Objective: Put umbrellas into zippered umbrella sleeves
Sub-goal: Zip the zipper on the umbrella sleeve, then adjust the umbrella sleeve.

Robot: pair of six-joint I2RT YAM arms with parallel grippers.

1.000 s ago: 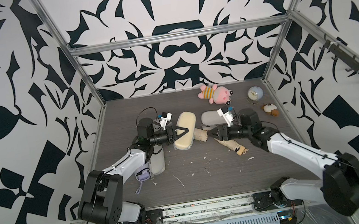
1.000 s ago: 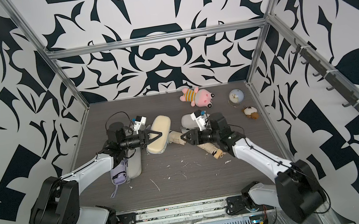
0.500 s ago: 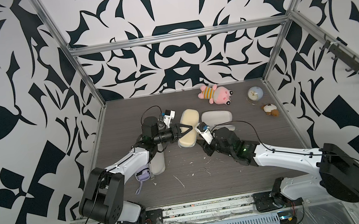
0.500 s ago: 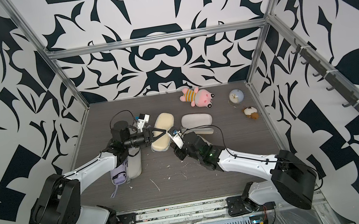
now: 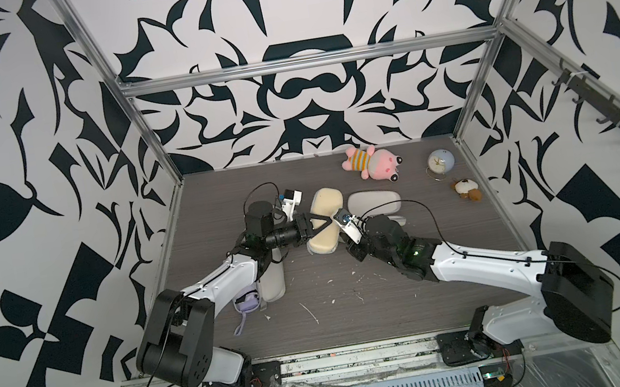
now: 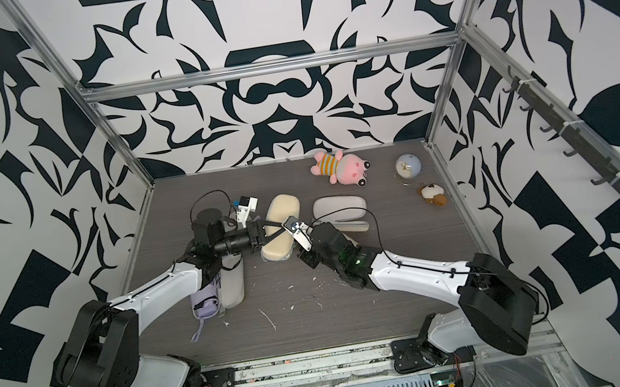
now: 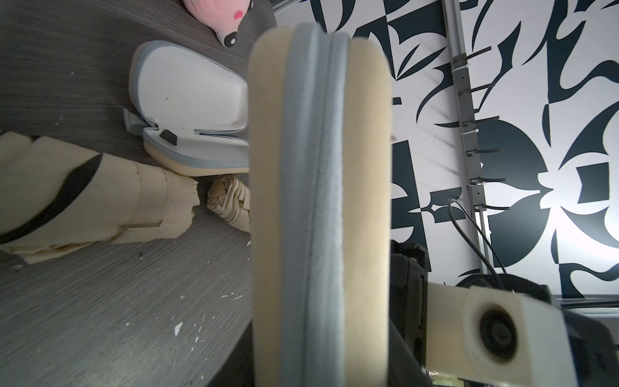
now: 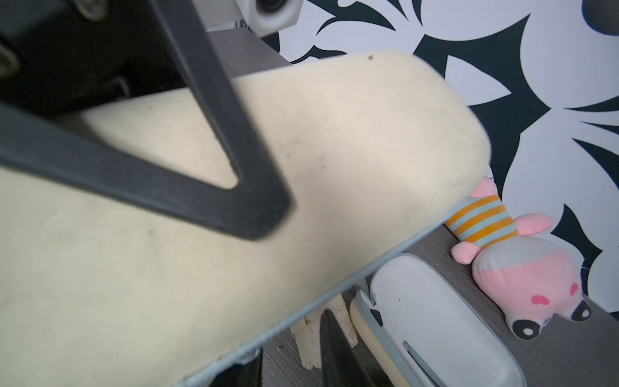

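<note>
Where your two arms meet at the middle of the worktop, you have these items.

- Closed beige sleeve: zipped shut along its grey edge. It shows edge-on in the left wrist view.
- Left hand: clamped across the middle of the closed beige sleeve, with one black finger flat on its broad face.
- Right hand: close against that sleeve's edge on the side toward its own arm. You cannot tell whether its jaws are parted or gripping anything.
- Open beige sleeve: lying on the worktop just beyond the right hand, halves spread and pale lining up.
- First beige umbrella: bears a black band and lies on the worktop outside the open beige sleeve, near it.
- Second beige umbrella: only its bunched end shows, just beside the open beige sleeve's rim and slightly apart from the first.
- Lavender umbrella: lies under the left arm with its strap trailing, against a pale sleeve. You cannot tell whether it sits inside.
- Back right of the worktop: pink plush toy, round blue clock and small brown plush, all well apart from both hands.
</note>
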